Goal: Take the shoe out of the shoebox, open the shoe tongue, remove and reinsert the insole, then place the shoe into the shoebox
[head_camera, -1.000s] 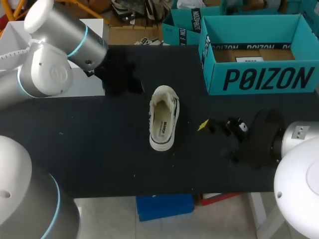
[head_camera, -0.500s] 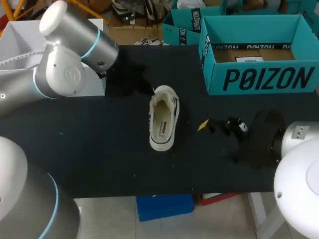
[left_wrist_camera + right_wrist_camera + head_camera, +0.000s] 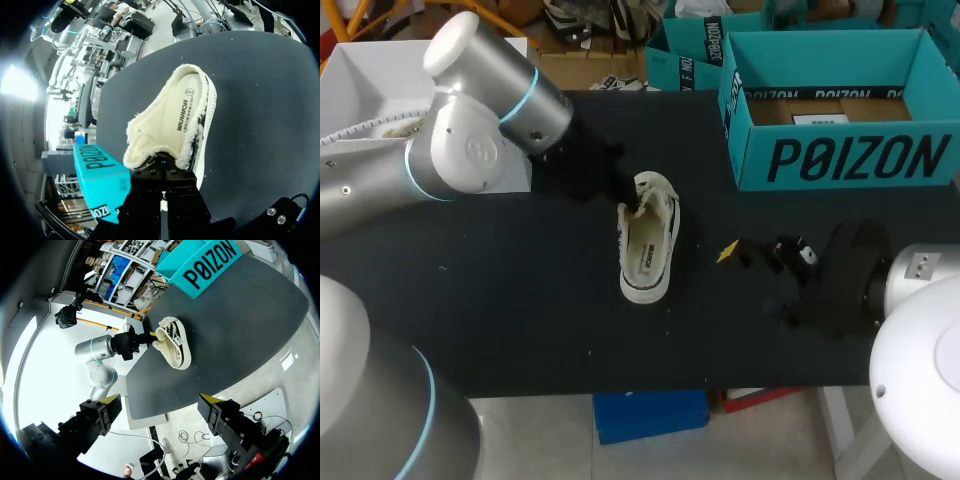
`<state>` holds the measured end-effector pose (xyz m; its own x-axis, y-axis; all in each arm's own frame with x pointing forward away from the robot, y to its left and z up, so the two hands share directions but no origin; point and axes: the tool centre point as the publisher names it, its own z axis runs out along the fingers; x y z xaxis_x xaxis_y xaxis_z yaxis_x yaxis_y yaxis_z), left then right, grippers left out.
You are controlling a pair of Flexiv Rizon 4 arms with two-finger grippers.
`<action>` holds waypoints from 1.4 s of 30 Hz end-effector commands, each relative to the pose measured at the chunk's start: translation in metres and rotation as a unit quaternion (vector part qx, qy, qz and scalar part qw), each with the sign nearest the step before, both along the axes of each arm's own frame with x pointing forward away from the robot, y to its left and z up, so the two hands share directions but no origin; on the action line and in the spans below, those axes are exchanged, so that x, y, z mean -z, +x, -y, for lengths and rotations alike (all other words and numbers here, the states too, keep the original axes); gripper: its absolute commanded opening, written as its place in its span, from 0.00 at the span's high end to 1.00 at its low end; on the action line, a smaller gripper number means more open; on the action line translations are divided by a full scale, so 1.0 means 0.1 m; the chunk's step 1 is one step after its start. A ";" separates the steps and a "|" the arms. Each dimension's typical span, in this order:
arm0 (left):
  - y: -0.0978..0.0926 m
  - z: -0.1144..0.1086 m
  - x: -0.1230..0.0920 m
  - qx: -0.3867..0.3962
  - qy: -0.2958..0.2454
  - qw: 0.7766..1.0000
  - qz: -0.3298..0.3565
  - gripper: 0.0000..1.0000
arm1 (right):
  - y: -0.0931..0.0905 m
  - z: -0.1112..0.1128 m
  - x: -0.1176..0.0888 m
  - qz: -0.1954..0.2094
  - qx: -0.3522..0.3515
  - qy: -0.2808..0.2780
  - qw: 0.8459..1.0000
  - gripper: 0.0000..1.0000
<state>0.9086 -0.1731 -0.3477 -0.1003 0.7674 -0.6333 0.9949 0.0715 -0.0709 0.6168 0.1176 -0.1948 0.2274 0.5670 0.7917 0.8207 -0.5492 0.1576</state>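
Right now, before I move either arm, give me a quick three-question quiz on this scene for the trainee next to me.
1. True or false: the shoe lies inside the shoebox.
2. Which gripper is at the shoe? A) the left gripper B) the right gripper C) neither
3. Fill in the blank: the right gripper's fingers stand ___.

Key
1. False: it lies on the table, outside the shoebox.
2. A: it is at the shoe's front end, while the right gripper hangs well off to the side.
3. Open, with nothing between them.
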 end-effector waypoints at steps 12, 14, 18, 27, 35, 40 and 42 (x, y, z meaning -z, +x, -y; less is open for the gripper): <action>0.22 -0.11 -0.24 -0.018 -0.011 1.000 0.014 1.00 | -0.05 0.02 0.07 0.004 0.001 0.016 1.000 0.00; 0.22 -0.01 -0.22 -0.010 -0.013 1.000 0.012 1.00 | -0.05 0.02 0.07 0.004 0.001 0.016 1.000 0.00; 0.20 0.16 -0.17 0.003 -0.016 1.000 0.006 1.00 | -0.05 0.02 0.07 0.004 0.001 0.016 1.000 0.00; 0.02 0.23 -0.05 0.020 -0.016 1.000 -0.014 1.00 | -0.05 0.02 0.07 0.004 0.001 0.016 1.000 0.00; -0.14 0.10 0.06 0.019 -0.008 0.999 -0.033 1.00 | -0.05 0.02 0.07 0.004 0.001 0.016 1.000 0.00; -0.20 0.07 0.11 0.019 -0.004 0.999 -0.041 1.00 | -0.05 0.02 0.07 0.004 0.001 0.016 1.000 0.00; -0.19 0.03 0.05 0.017 -0.004 0.999 -0.037 1.00 | -0.05 0.02 0.07 0.004 0.001 0.016 1.000 0.00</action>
